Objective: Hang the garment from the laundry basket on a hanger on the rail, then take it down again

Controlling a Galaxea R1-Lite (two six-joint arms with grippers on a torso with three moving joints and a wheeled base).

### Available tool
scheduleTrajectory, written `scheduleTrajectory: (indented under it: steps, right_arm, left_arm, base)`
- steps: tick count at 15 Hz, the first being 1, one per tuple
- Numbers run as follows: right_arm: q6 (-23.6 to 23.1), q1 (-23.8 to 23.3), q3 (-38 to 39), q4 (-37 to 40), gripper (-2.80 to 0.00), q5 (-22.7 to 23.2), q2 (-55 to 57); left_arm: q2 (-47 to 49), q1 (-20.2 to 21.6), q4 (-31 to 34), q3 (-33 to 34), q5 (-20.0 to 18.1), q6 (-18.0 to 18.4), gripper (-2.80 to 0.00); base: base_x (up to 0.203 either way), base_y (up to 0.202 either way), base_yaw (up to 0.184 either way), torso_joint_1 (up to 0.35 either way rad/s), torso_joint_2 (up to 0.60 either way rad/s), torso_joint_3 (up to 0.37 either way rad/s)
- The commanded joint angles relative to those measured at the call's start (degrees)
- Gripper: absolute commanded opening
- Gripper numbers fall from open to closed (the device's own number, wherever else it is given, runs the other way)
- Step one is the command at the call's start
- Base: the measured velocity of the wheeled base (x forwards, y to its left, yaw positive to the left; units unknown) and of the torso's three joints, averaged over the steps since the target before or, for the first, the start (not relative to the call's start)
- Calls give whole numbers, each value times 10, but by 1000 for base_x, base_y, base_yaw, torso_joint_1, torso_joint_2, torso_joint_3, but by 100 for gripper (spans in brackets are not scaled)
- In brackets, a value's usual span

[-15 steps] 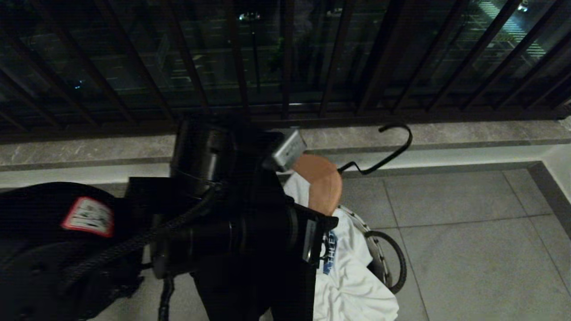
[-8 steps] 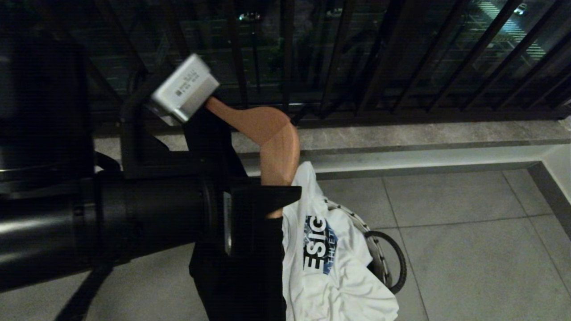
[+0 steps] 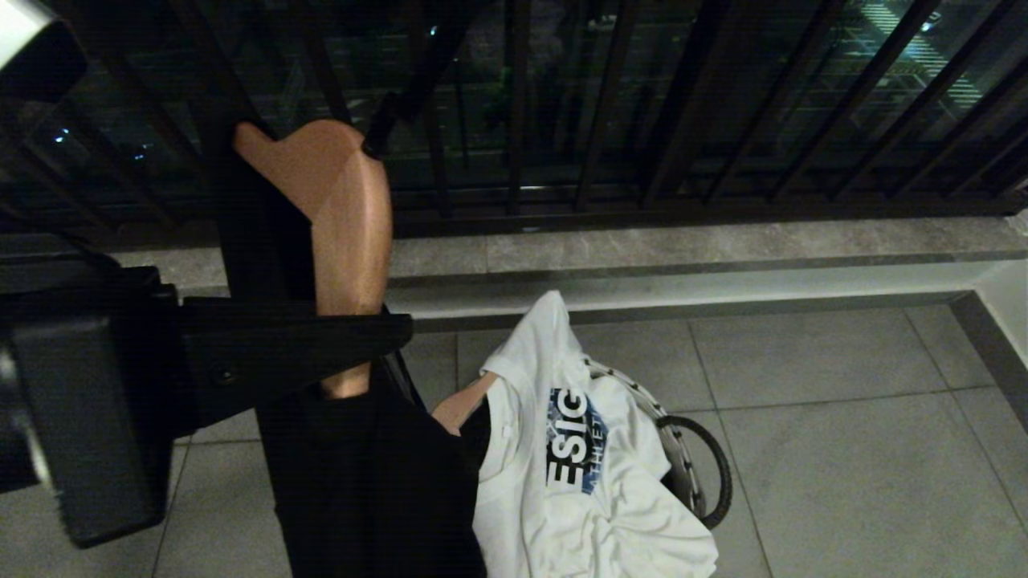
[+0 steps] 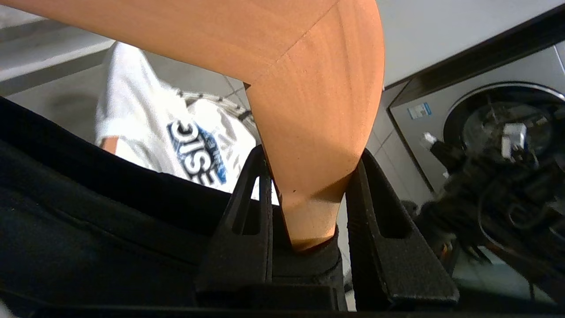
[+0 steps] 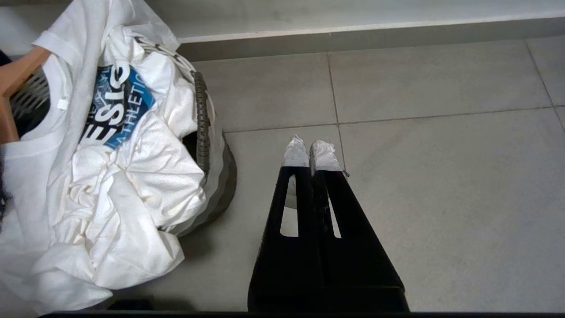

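My left gripper (image 3: 385, 325) (image 4: 311, 152) is shut on one arm of a wooden hanger (image 3: 349, 217) (image 4: 309, 110), held high at the left in front of the window bars. A black garment (image 3: 361, 490) (image 4: 88, 229) hangs from that arm below the fingers. A white printed T-shirt (image 3: 578, 482) (image 5: 110, 176) lies draped over the laundry basket (image 3: 679, 457) (image 5: 220, 176), and a wooden tip (image 3: 456, 407) shows at its neck. Beside the basket, low over the floor tiles, my right gripper (image 5: 310, 152) is shut and holds nothing. The rail is out of view.
Dark window-guard bars (image 3: 514, 104) stand above a stone sill (image 3: 723, 241) along the back. The basket's black loop handle (image 3: 717, 470) sticks out to the right. A washing machine (image 4: 499, 128) shows in the left wrist view. Bare floor tiles (image 3: 843, 449) lie to the right.
The left arm has swung up and to the left with the hanger, and the black garment went with it. The white T-shirt and the basket stayed put.
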Motion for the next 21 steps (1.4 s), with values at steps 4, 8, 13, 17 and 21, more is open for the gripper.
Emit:
scheduleTrajectory:
  steps: [4,8,13,17,21]
  right_arm:
    - [0,0,0,0,-280,0,0]
    - [0,0,0,0,-280,0,0]
    - [0,0,0,-1,-280,0,0]
    - [0,0,0,0,-280,0,0]
    - [0,0,0,0,-280,0,0]
  left_arm:
    - [-96,0,62,7,-1,-2,-280]
    - [-162,16,77,36,-1,-5,-280]
    - [-222,54,116,60,-4,-12,-280]
    - [-234,84,118,78,-8,-11,-280]
    - [-231,89,119,83,-9,-11,-280]
  base:
    - [0,0,0,0,0,0]
    - [0,0,0,0,0,0]
    - [0,0,0,0,0,0]
    - [0,0,0,0,0,0]
    - [0,0,0,0,0,0]
